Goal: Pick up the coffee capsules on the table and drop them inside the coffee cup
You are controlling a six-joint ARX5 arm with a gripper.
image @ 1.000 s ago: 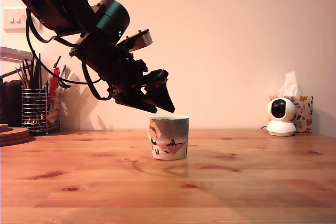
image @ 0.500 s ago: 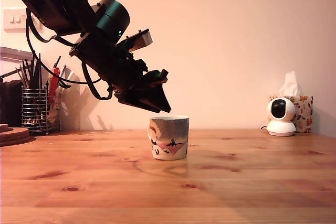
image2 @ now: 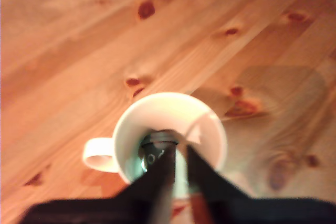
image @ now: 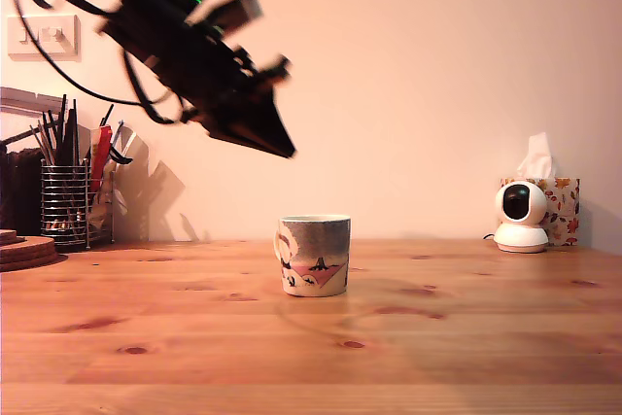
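Observation:
The coffee cup point(image: 314, 255) stands upright mid-table on the pine table point(image: 146, 337). In the wrist view I look down into the coffee cup point(image2: 210, 129), and a dark coffee capsule point(image2: 151, 153) lies at its bottom, partly hidden behind my fingers. My gripper point(image: 282, 148) hangs well above the cup, slightly toward the exterior view's left, its black fingers drawn into one wedge. In the wrist view the gripper point(image2: 180, 153) shows only a thin slit between its fingertips point(image2: 164, 174), with nothing held. No capsule shows on the table point(image2: 79, 51).
A wire utensil holder point(image: 66, 203) and a cork mat point(image: 24, 250) stand at the exterior view's left. A white camera point(image: 520, 216) and a tissue box point(image: 562, 203) sit at the far right. A light switch point(image: 39, 34) is on the wall.
My gripper was open just above the cup's rim, then drew its fingers together. It has since risen up and toward the exterior view's left. The cup has not moved.

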